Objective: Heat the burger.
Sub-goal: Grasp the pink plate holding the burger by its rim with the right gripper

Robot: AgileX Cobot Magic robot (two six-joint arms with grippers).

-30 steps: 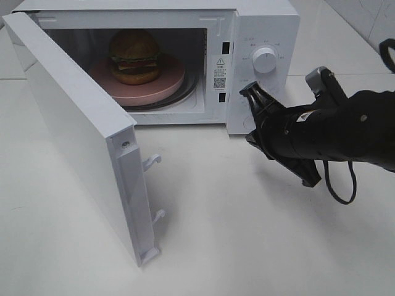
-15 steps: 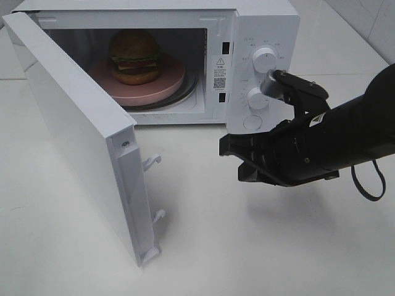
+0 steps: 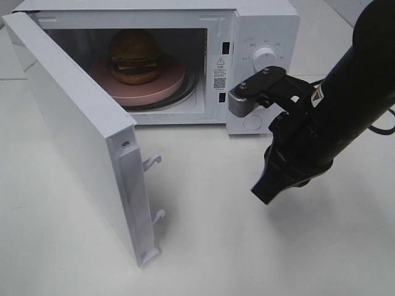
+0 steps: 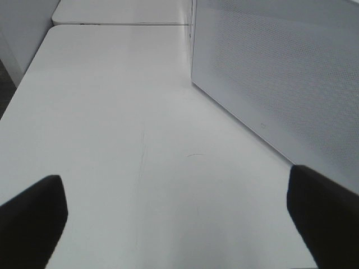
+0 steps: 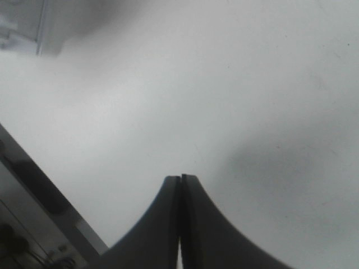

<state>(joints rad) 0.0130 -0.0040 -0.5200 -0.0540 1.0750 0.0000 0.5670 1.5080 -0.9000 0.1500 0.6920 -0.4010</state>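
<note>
The burger [image 3: 134, 57] sits on a pink plate [image 3: 166, 83] inside the white microwave [image 3: 265, 24]. The microwave door [image 3: 74, 129] stands wide open to the left. My right gripper [image 3: 263, 193] points down at the table in front of the control panel, and its arm hides the lower knob. In the right wrist view the right gripper [image 5: 180, 182] is shut with nothing between its fingers, over bare table. My left gripper [image 4: 179, 204] is open and empty above the table. It does not show in the exterior high view.
The upper knob [image 3: 265, 58] shows on the panel above my right wrist. A white dotted panel of the microwave [image 4: 280, 67] stands close beside my left gripper. The door's latch hooks [image 3: 152, 162] stick out at its free edge. White table [image 3: 203, 246] lies in front.
My right gripper has left the knobs, swung left across the panel, then tipped down towards the table while the arm rose. Burger, plate and door have not moved.
</note>
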